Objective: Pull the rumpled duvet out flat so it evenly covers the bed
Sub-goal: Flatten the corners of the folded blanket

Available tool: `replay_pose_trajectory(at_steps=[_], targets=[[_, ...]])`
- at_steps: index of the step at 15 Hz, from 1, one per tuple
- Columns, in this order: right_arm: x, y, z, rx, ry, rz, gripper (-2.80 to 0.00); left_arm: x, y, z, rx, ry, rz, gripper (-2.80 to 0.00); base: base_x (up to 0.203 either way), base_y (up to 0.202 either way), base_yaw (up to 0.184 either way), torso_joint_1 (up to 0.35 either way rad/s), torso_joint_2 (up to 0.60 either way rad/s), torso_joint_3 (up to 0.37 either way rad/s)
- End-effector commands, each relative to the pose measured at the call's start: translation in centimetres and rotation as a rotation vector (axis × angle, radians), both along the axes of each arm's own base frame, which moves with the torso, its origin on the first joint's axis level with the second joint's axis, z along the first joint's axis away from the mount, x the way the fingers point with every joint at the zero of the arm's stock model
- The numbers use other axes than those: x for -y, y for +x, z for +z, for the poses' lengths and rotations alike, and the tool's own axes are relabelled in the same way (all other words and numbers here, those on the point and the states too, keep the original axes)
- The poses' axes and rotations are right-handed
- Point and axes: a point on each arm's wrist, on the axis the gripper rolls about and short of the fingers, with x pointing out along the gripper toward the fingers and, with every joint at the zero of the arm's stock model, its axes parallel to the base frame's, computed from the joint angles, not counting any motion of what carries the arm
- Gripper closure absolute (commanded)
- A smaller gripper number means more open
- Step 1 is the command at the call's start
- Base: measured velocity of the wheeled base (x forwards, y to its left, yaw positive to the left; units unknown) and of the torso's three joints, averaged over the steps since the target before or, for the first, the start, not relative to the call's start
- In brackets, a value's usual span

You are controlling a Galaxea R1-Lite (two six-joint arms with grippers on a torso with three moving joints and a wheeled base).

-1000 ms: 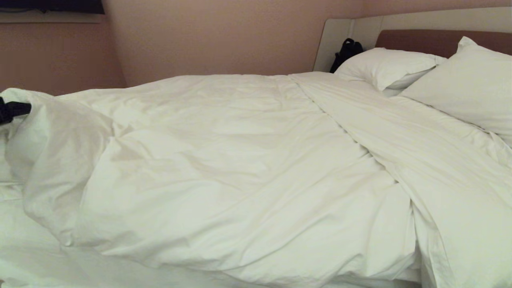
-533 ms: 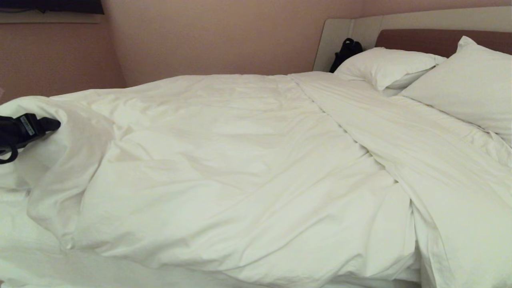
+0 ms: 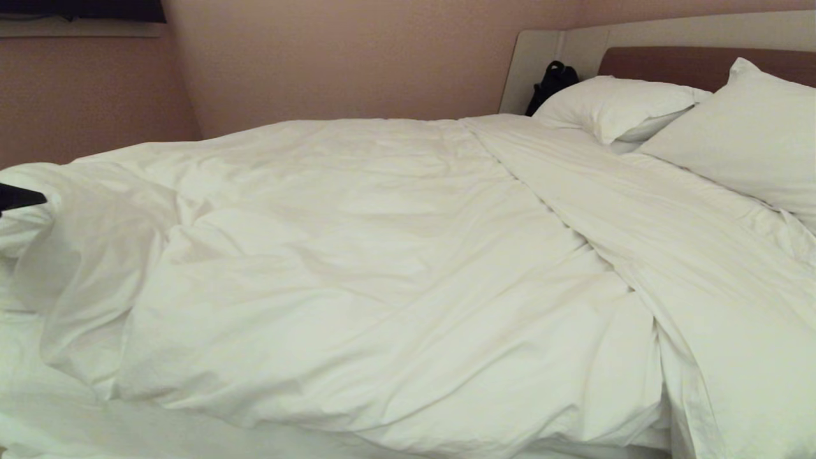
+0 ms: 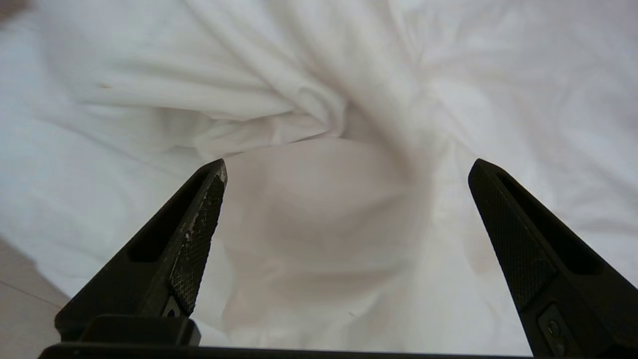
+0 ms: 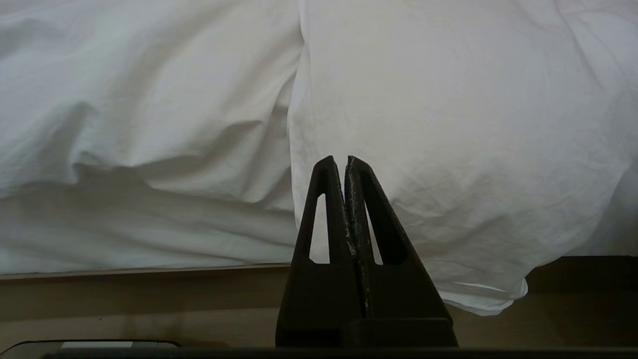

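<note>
You are looking across the bed (image 3: 577, 48), whose pale grey headboard with its brown padded panel stands at the far right against a pinkish wall. The duvet (image 3: 357, 268) lies over most of the mattress, puffy and creased, with a long fold running from the headboard end down toward the near right edge. Its left corner is bunched into a loose hump near the left edge of the bed, and a strip of flatter white cloth shows along the near edge below it. Two white pillows (image 3: 637, 105) lean at the headboard end, the nearer one cut off by the frame. A black object (image 3: 552, 81) sits in the far corner between the headboard and the pillows; you cannot tell what it is.

Your left pincer (image 4: 347, 164) barely shows in the head view, only a dark tip at the left edge beside the bunched corner. From its wrist camera you see its jaws spread wide with nothing between them, poised over a twisted gather of the duvet; whether the tips touch the cloth is unclear.

Your right pincer (image 5: 346, 158) is outside the head view. Its own camera shows the fingers pressed together, empty, low at the side of the bed, facing white cloth that hangs over the beige base (image 5: 139, 294).
</note>
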Motion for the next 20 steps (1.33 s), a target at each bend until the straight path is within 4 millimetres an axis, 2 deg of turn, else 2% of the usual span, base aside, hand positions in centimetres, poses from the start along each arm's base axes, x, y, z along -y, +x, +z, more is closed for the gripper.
replay_pose_trajectory(at_steps=[1,3,5,7,9,10,13,18,20], targets=[[0.0,0.0,0.0,0.001,0.0,0.0,0.0,2.0,-4.1,2.8,0.091,0.041,0.051,-2.8,0.0,0.0,0.0,0.0,0.0,0.0],[0.0,0.0,0.0,0.001,0.0,0.001,0.0,2.2,-6.2,2.4,0.091,0.025,0.114,-2.8,0.0,0.0,0.0,0.0,0.0,0.0],[0.0,0.0,0.0,0.001,0.0,0.001,0.0,1.7,-7.1,0.7,0.05,-0.012,0.157,-2.8,0.0,0.0,0.0,0.0,0.0,0.0],[0.0,0.0,0.0,0.001,0.0,0.0,0.0,0.3,-7.1,-1.5,-0.014,-0.065,0.196,-2.8,0.0,0.0,0.0,0.0,0.0,0.0],[0.0,0.0,0.0,0.001,0.0,0.0,0.0,-1.6,-6.1,-3.8,-0.084,-0.107,0.205,-2.8,0.0,0.0,0.0,0.0,0.0,0.0],[0.0,0.0,0.0,0.001,0.0,0.0,0.0,-2.6,-5.4,-5.0,-0.115,-0.122,0.205,0.0,0.0,0.0,0.0,0.0,0.0,0.0],[0.0,0.0,0.0,0.001,0.0,0.0,0.0,-5.6,-4.0,-9.1,-0.164,-0.074,0.189,0.0,0.0,0.0,0.0,0.0,0.0,0.0],[0.0,0.0,0.0,0.001,0.0,0.0,0.0,-8.8,-2.0,-14.1,-0.095,0.025,0.192,0.0,0.0,0.0,0.0,0.0,0.0,0.0],[0.0,0.0,0.0,0.001,0.0,0.0,0.0,-9.5,-1.4,-15.3,-0.092,0.029,0.191,0.0,0.0,0.0,0.0,0.0,0.0,0.0]])
